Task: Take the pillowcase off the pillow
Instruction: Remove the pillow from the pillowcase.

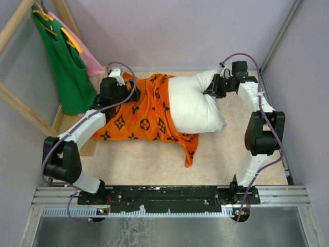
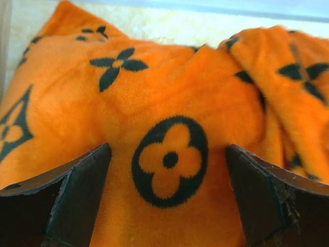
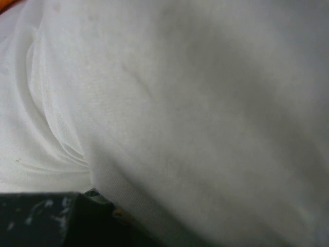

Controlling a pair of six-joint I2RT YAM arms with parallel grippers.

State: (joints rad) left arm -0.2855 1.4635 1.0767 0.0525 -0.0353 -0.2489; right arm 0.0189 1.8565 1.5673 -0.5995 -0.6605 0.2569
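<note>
Overhead; wrist close-ups of pillowcase (image 2: pixel 169 77), pillow (image 3: pixel 205 103)

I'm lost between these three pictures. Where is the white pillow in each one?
Top view: the pillow lies right of centre, with its left end in the pillowcase.
Left wrist view: the pillow is not in it; the pillowcase fills most of it.
Right wrist view: the pillow fills nearly the whole picture.
Shared landmark: the orange pillowcase, seen in the right wrist view only as a sliver in the top left corner.

Pale beige table (image 1: pixel 226 154), white pillow (image 1: pixel 193 105) lying on it, orange pillowcase (image 1: pixel 139 121) bunched over its left end
</note>
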